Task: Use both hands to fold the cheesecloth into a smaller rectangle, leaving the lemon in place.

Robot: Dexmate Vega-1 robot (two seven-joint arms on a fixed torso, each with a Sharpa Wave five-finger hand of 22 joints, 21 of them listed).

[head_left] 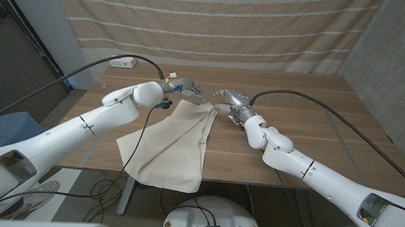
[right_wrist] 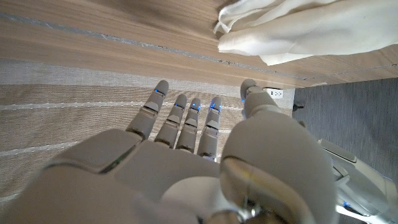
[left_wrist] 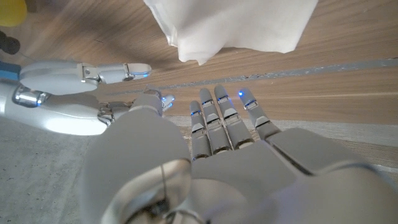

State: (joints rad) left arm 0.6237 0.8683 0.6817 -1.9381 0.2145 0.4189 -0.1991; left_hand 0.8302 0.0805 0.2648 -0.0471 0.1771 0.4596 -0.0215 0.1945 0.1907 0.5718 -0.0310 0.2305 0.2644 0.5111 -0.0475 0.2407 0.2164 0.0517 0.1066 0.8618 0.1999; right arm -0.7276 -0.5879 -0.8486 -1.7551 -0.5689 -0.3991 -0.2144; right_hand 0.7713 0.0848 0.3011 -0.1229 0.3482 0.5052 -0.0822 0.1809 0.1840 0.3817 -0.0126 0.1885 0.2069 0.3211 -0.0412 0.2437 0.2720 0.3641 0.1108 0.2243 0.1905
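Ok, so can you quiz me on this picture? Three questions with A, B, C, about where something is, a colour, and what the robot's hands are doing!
1. Where is the white power strip?
A. On the wooden table's far left corner
B. On top of the cloth
C. In a robot hand

2. What colour is the cheesecloth?
A. Red
B. Cream
C. Blue

3. What are the left hand and the right hand doing?
A. Both lifting the cloth high in the air
B. Both holding a cup
C. Both open, fingers spread, holding nothing

Answers:
1. A, the head view shows it at the far left corner.
2. B, the cloth looks pale cream against the brown wood.
3. C, each wrist view shows spread fingers with the cloth lying beyond them.
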